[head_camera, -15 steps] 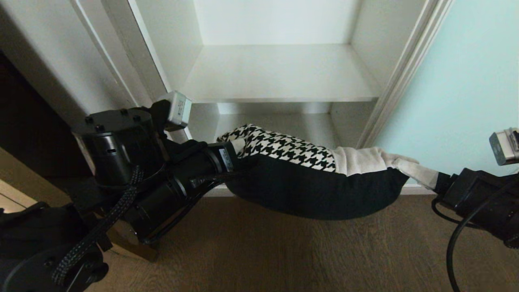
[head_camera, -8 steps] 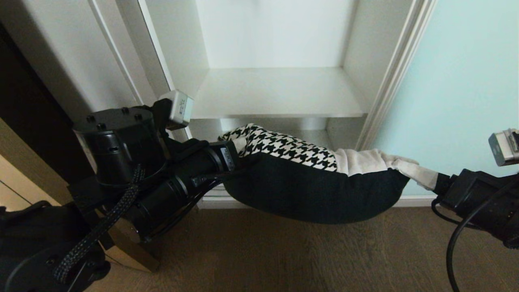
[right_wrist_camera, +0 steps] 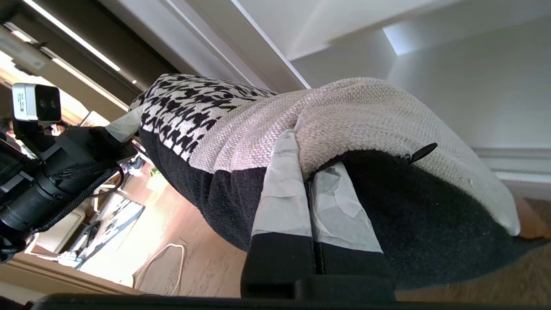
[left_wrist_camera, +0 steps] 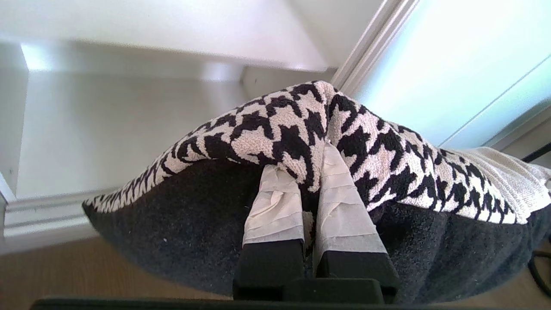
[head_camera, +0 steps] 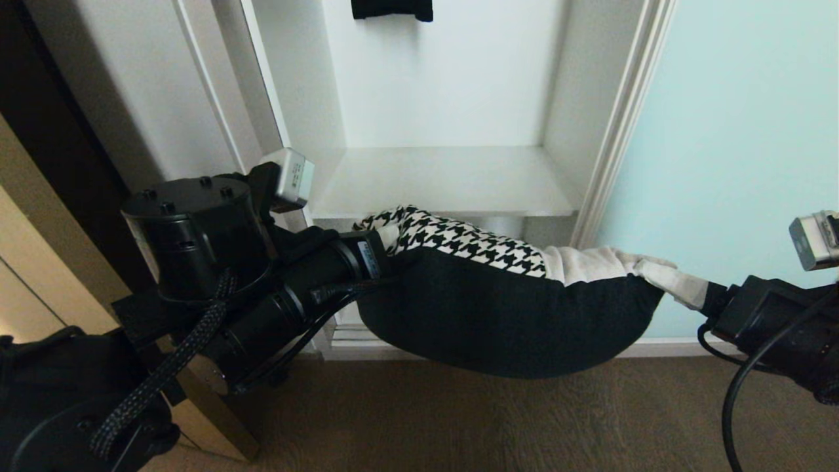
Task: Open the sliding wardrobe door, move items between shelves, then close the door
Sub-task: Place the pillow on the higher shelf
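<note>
The cushion (head_camera: 498, 308), houndstooth and light grey on top with a black back, hangs sagging between my two grippers in front of the wardrobe opening. My left gripper (head_camera: 385, 250) is shut on its houndstooth end, the taped fingers (left_wrist_camera: 275, 202) pinching the fabric edge. My right gripper (head_camera: 704, 295) is shut on the light-grey corner, seen close in the right wrist view (right_wrist_camera: 309, 153). Behind the cushion, a white shelf (head_camera: 446, 180) lies bare, level with the cushion's top. The aqua wall stands to the right of the opening.
A black item (head_camera: 391, 9) hangs at the top of the wardrobe's back wall. The ridged floor track (head_camera: 347, 335) runs under the cushion's left end, with brown wood floor (head_camera: 524, 426) in front. White side panels (head_camera: 131, 85) stand left of the opening.
The head view has swung upward, so the wardrobe and shelf sit lower in the picture and the black hanging item has come into sight. Both grippers keep the cushion as before.
</note>
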You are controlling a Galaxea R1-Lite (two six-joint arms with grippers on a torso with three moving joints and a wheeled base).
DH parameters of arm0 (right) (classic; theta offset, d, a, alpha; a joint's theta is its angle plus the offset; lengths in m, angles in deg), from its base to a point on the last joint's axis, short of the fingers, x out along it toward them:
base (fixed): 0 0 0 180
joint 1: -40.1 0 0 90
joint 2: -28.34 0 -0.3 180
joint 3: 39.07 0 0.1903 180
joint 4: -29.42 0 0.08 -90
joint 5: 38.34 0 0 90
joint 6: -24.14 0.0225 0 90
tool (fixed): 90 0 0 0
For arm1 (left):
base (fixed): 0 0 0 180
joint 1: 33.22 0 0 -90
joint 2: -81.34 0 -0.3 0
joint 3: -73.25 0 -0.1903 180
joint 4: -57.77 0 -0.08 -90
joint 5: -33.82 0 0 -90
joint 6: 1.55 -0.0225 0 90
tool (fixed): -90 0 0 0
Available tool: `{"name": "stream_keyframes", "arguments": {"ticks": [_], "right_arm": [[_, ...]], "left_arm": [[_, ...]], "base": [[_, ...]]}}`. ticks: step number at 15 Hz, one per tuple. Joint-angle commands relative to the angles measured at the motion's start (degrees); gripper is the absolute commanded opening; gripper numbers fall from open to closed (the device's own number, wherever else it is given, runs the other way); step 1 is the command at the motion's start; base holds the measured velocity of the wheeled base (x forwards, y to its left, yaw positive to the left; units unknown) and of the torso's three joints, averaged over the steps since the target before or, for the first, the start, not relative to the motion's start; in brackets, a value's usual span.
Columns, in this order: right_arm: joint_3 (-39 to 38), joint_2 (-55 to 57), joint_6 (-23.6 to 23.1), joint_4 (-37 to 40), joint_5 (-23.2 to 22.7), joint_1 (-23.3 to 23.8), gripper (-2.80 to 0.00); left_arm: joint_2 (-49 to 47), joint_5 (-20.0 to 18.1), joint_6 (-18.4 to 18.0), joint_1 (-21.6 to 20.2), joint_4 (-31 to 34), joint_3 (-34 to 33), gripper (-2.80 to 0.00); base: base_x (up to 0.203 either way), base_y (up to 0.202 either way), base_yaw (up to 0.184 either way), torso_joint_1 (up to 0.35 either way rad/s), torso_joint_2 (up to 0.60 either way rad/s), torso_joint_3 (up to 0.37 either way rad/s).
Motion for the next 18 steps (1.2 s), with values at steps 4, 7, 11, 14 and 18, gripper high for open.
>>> {"name": "stream_keyframes", "arguments": {"ticks": [4,7,11,14,18], "right_arm": [[-0.14,0.10,0.22,-0.45,-0.15,-0.03,-2.80],[-0.14,0.10,0.22,-0.45,-0.15,-0.03,-2.80],[-0.23,0.19,0.22,-0.45,-0.15,-0.03,-2.80],[-0.32,0.45,0.22,-0.45,-0.15,-0.03,-2.80],[-0.32,0.89,0.22,-0.54,-0.15,-0.03,-2.80]], "left_arm": [[-0.13,0.16,0.19,0.04,-0.28,-0.46,-2.80],[-0.13,0.07,0.10,0.04,-0.28,-0.37,-2.80],[-0.54,0.25,0.24,-0.02,-0.31,-0.81,-2.80],[-0.57,0.25,-0.16,-0.02,-0.54,-0.90,-2.80],[-0.43,0.25,-0.23,0.02,-0.54,-1.33,-2.80]], "base": [[0.000,0.000,0.000,0.003,0.00,0.203],[0.000,0.000,0.000,0.003,0.00,0.200],[0.000,0.000,0.000,0.000,0.00,0.188],[0.000,0.000,0.000,0.003,0.00,0.063],[0.000,0.000,0.000,0.001,0.00,0.007]]}}
